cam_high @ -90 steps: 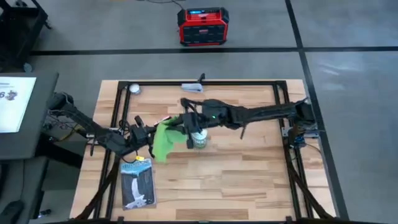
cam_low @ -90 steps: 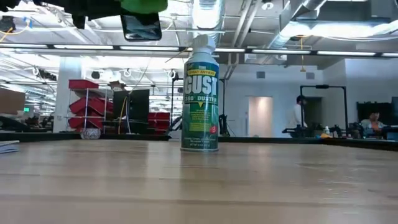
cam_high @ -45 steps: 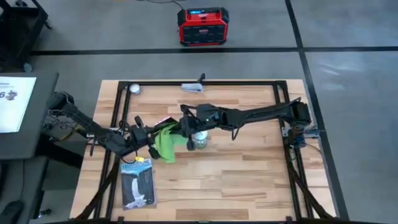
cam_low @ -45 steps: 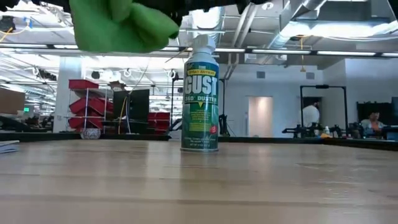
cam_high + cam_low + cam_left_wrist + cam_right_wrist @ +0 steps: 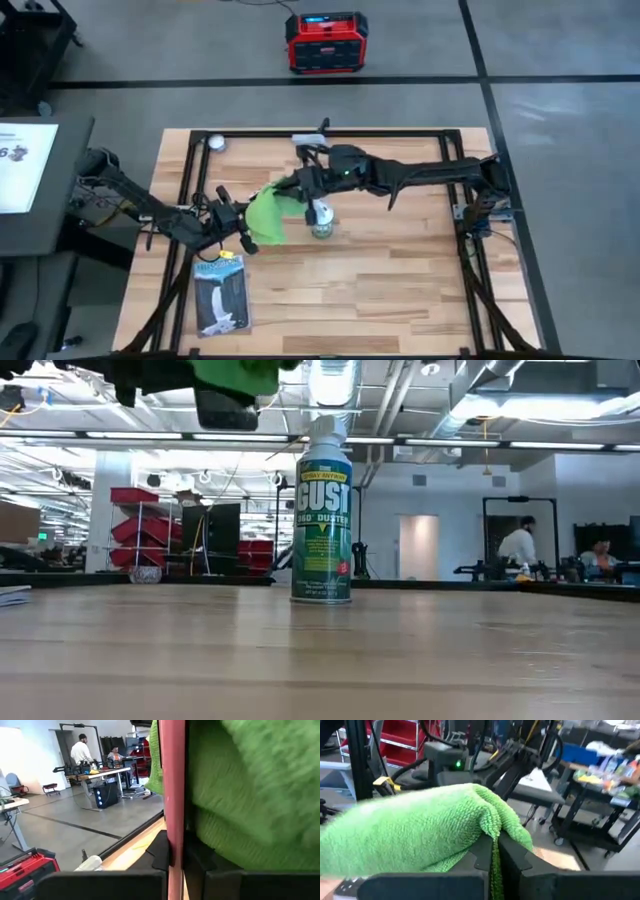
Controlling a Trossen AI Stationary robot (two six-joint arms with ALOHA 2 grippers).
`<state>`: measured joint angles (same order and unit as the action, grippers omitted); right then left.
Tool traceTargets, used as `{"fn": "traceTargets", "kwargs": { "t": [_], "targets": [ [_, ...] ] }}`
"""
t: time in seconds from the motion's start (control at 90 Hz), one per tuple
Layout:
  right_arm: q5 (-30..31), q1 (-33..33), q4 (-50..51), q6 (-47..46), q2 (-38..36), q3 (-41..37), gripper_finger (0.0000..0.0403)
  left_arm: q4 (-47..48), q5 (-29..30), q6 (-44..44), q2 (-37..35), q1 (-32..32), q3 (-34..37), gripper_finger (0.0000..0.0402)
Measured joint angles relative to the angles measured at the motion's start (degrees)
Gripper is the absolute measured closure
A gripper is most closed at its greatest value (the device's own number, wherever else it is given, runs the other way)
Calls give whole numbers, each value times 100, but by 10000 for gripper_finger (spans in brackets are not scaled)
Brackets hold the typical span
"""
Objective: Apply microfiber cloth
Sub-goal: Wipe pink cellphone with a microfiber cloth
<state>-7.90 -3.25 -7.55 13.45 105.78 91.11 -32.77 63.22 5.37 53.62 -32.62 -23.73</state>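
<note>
- Microfiber cloth [image 5: 266,215]: held aloft above the table [image 5: 400,280], just beside the duster can [image 5: 321,221]; one corner is pinched by the right gripper [image 5: 492,851], the rest drapes toward the left gripper [image 5: 243,238].
- Right gripper: fingers closed on a fold of the cloth.
- Left gripper: fingers clamped on a pink phone [image 5: 176,795], held on edge, the cloth lying against it.
- Key relation: the phone sits under the cloth's free end, so wiping is judged to fall to the right arm.
</note>
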Motion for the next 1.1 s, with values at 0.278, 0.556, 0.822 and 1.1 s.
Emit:
{"fn": "traceTargets", "kwargs": {
  "t": [0.278,0.556,0.822,1.1],
  "targets": [
    [44,131,57,-249,561,-53,403,46,53,161,1,-9,22,399],
    [-2,12,101,62,171,65,403,-93,53,79,-16,-50,-24,399],
    [57,-39,459,356,-179,467,403,-68,18,52,-10,-52,-22,400],
    [56,-39,554,89,-153,-71,403,11,58,153,3,-57,-9,400]
  ]
}}
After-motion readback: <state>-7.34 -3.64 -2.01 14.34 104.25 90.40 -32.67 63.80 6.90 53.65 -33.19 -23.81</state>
